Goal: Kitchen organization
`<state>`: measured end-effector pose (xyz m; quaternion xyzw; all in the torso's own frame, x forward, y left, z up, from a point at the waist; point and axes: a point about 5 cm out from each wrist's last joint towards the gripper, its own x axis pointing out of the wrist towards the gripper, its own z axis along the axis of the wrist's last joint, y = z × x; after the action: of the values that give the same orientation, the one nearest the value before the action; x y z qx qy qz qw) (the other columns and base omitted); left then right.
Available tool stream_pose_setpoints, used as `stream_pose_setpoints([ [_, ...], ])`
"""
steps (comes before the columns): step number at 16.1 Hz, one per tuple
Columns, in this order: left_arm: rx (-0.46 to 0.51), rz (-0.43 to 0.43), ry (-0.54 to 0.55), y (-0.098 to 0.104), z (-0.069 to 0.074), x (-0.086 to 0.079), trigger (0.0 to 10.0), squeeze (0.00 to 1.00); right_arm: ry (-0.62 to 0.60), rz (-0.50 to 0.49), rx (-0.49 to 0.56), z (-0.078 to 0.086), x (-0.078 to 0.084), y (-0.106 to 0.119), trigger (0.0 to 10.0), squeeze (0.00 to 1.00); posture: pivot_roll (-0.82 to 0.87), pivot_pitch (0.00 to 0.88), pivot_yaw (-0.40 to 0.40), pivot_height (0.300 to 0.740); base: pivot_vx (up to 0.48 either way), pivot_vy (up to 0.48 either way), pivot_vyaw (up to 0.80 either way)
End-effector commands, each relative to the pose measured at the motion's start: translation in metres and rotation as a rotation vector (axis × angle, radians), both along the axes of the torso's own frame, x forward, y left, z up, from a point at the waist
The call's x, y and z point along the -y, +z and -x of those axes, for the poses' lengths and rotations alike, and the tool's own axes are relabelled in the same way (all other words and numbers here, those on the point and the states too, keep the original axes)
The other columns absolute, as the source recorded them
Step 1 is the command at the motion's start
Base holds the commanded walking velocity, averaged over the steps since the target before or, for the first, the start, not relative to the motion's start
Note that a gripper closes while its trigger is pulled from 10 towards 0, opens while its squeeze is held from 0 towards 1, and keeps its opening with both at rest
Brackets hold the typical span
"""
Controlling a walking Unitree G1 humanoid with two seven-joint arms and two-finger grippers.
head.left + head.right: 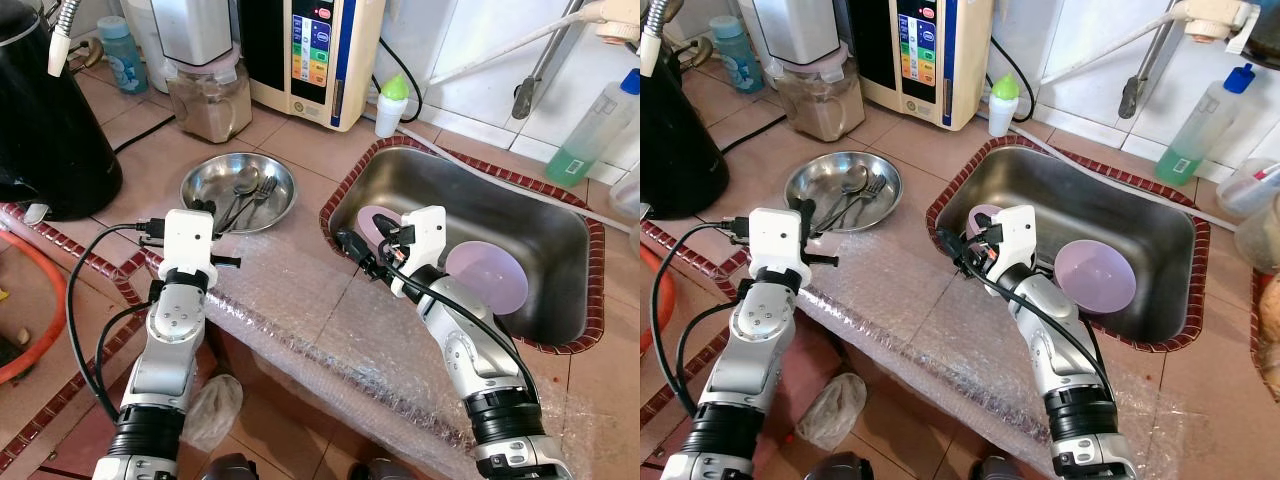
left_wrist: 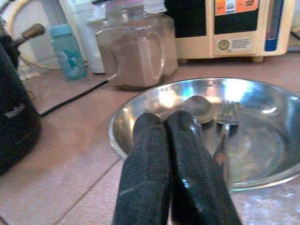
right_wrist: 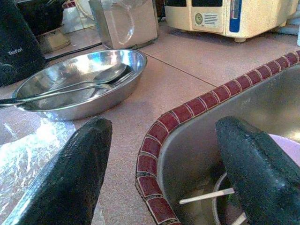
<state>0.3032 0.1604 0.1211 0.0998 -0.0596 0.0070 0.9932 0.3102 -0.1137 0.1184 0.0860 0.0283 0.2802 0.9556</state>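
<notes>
One steel sink (image 1: 560, 235) is sitting sunk in the tiled counter, holding a purple bowl (image 1: 487, 277) and a pale cup (image 1: 376, 222); the right gripper (image 3: 161, 176) is straddling its red-tiled rim, fingers spread wide. Left of the sink, a steel dish (image 1: 238, 190) is carrying a spoon (image 1: 243, 186) and fork (image 1: 262, 192). The left gripper (image 2: 172, 140), fingers pressed together and empty, is hovering just beside that dish.

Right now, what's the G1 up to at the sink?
Nothing is held yet. The right claw is open, straddling the near left rim of the sink, above a pink bowl inside. The left claw is shut, pointing at the steel dish that holds a spoon and a fork.
</notes>
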Motion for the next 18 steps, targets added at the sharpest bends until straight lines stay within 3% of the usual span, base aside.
stream_pose_setpoints([
  [1, -0.009, 0.019, -0.006, -0.001, -0.001, 0.001, 10.0, 1.00, 0.001, 0.009, 0.010, -0.002, 0.001, 0.002, 10.0, 0.00, 0.02, 0.027, -0.045, 0.740, 0.000, 0.000, 0.00],
  [3, 0.021, 0.022, -0.089, 0.002, 0.003, 0.013, 10.0, 1.00, 0.000, 0.009, 0.010, -0.002, 0.001, 0.001, 10.0, 0.00, 0.02, 0.028, -0.042, 0.740, 0.000, 0.000, 0.00],
  [7, -0.025, -0.018, -0.051, -0.007, 0.008, 0.010, 10.0, 1.00, -0.003, 0.008, 0.009, -0.002, 0.001, 0.001, 10.0, 0.00, 0.02, 0.027, -0.039, 0.740, 0.000, 0.000, 0.00],
  [13, -0.009, -0.093, 0.035, -0.001, 0.002, -0.024, 10.0, 1.00, -0.002, 0.004, 0.010, -0.002, 0.000, 0.002, 10.0, 0.00, 0.03, 0.030, -0.041, 0.740, 0.000, 0.000, 0.00],
  [18, 0.012, -0.118, 0.038, 0.005, -0.003, -0.030, 10.0, 1.00, -0.001, 0.002, 0.011, -0.003, -0.002, 0.002, 10.0, 0.00, 0.03, 0.027, -0.038, 0.740, 0.000, 0.000, 0.00],
])
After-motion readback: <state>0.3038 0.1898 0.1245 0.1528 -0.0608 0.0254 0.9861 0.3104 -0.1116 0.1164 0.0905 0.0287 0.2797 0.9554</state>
